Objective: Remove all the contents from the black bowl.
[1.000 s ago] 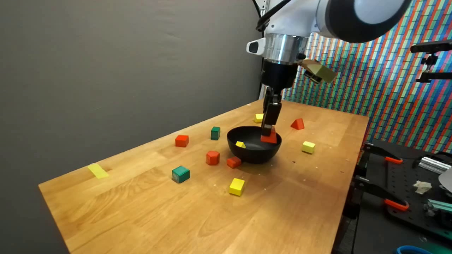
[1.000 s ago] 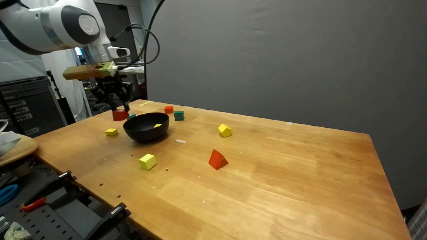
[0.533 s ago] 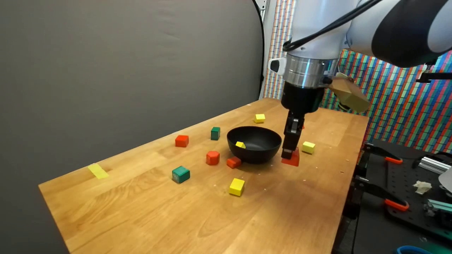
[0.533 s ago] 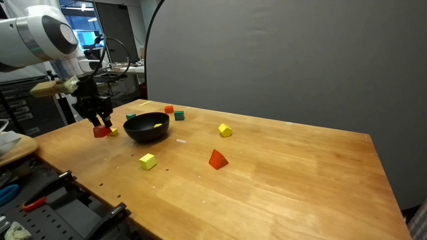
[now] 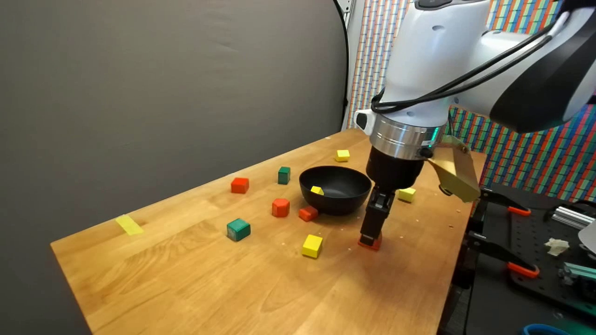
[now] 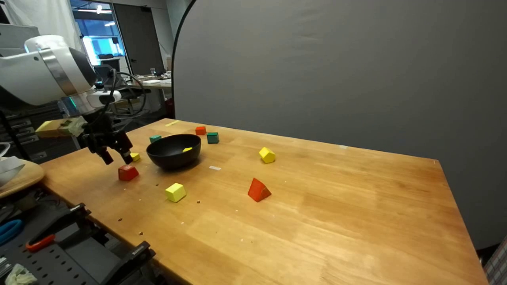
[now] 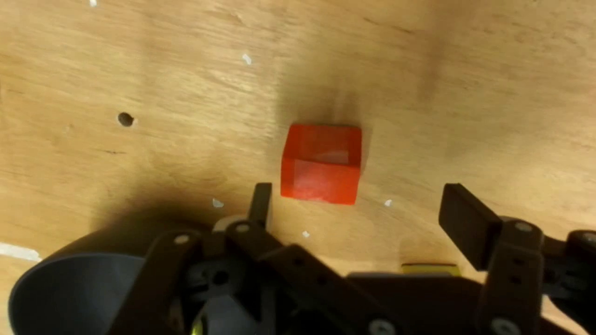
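The gripper (image 7: 361, 209), spread apart, had just released a red block (image 7: 321, 164) onto the table (image 5: 209, 284); 1 yellow block (image 5: 317, 190) remained in the bowl (image 5: 337, 206), so emptying seemed unfinished.

Around the black bowl (image 5: 342, 207) in an exterior view, tabletop (image 5: 335, 288) free at six o'clock, yellow block (image 5: 312, 246) at seven, red block (image 5: 308, 214) at eight, gripper (image 5: 369, 239) and tapered red block (image 5: 376, 243) barring five

Soft shadows mark the wooden tabletop (image 7: 186, 83) around the slightly blurred pincer (image 7: 357, 207), a pale sheen lies on the red block (image 7: 321, 165) near it, and a bluish window (image 6: 103, 43) shines well behind.
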`<control>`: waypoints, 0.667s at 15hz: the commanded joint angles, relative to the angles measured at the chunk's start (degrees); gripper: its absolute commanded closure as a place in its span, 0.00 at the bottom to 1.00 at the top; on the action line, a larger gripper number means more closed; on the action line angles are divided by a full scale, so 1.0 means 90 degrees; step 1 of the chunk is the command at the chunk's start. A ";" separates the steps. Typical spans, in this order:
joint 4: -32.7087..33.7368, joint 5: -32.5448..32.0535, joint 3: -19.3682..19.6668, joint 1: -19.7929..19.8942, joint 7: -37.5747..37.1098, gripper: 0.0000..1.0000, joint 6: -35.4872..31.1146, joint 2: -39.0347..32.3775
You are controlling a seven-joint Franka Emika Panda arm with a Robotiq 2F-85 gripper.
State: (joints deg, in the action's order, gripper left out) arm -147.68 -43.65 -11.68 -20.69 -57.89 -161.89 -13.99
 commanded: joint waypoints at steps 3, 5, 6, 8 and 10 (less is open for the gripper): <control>0.0301 -0.1384 0.0488 -0.0284 -0.0690 0.00 0.0461 0.0356; 0.0377 -0.1242 0.0490 -0.0030 0.0180 0.00 0.0675 0.0347; 0.0421 -0.1078 0.0507 0.0139 0.0763 0.00 0.0650 0.0317; 0.0406 -0.1193 0.0492 0.0022 0.0260 0.00 0.0585 0.0200; 0.0414 -0.1031 0.0514 0.0298 0.0770 0.00 0.0395 0.0222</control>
State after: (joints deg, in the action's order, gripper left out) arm -143.91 -54.40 -7.06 -19.23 -53.59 -156.63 -12.25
